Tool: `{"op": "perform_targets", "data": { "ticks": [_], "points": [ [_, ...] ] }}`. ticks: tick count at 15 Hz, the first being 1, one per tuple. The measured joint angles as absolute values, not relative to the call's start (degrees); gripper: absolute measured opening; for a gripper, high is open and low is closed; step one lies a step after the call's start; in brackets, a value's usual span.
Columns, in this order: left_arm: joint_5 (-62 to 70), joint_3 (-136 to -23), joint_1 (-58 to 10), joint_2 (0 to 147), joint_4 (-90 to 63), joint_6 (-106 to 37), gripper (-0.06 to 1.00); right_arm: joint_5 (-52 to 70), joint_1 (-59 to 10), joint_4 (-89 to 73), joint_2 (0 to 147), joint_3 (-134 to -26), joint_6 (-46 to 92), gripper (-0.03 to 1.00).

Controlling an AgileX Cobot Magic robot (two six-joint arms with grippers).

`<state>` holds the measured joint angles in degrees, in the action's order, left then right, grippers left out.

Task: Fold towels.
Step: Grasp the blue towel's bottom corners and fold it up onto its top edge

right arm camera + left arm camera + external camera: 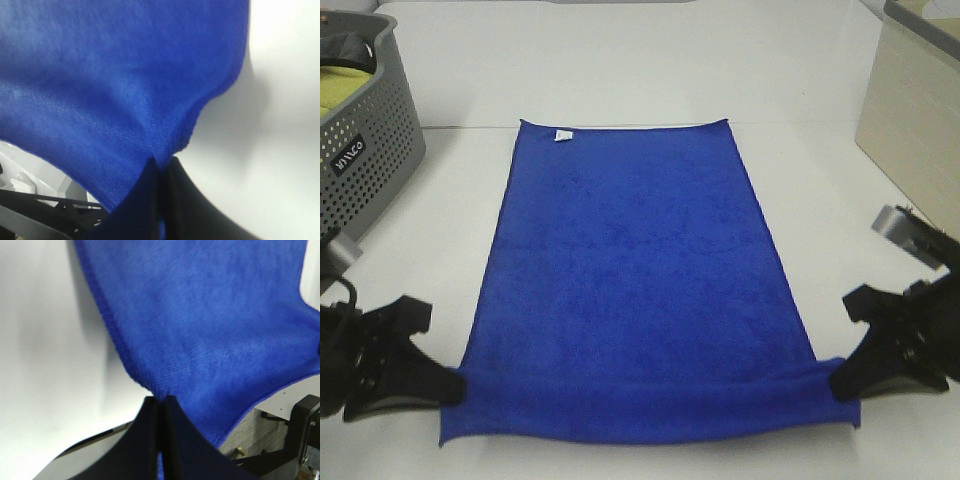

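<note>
The high camera looks steeply down from the robot's side across the white counter (pixel 620 70), far enough back to take in the whole towel (pixel 630 290). The left wrist camera sits close behind the left fingers (pixel 145 445) and the right wrist camera close behind the right fingers (pixel 195 210). Each looks along its fingers at a pinched near corner. The high view shows both those corners and the counter beside them, each wrist view only its own corner and the counter beside it.

One blue towel (pixel 635 280), one white label (pixel 561 134), two grippers — one left gripper (pixel 457 385), one right gripper (pixel 836 383) — one grey perforated basket (pixel 375 150), one yellow-green cloth (pixel 340 92), one beige box (pixel 910 110), one white surface (pixel 640 60)
</note>
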<state>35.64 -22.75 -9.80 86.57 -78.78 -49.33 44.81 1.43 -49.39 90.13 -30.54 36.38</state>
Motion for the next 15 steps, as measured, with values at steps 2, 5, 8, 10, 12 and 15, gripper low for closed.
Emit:
{"op": "perform_targets", "data": {
  "ticks": [2,5,8,10,12,15],
  "points": [
    [35.6,-28.9,-9.8,87.6,-78.2,-47.3,0.0,45.4,1.4,-47.8,90.1,-39.1,36.4,0.02],
    [35.7,-41.3,-9.8,92.4,-74.3,-42.7,0.0,50.1,1.4,-45.1,95.6,-55.1,33.8,0.02],
    [35.4,-57.1,-9.8,101.2,-67.0,-36.3,0.0,55.3,1.4,-43.7,107.2,-74.5,31.9,0.02],
    [35.4,-61.7,-9.8,104.0,-65.2,-34.5,0.0,56.3,1.1,-42.9,110.9,-80.4,31.2,0.02],
    [34.3,-69.6,-9.8,108.9,-62.6,-31.7,0.0,57.6,-0.4,-40.0,117.8,-91.5,28.4,0.02],
    [30.7,-80.1,-9.8,115.6,-59.3,-30.1,0.0,58.7,-2.3,-38.1,127.4,-107.3,24.3,0.02]
  ]
}}
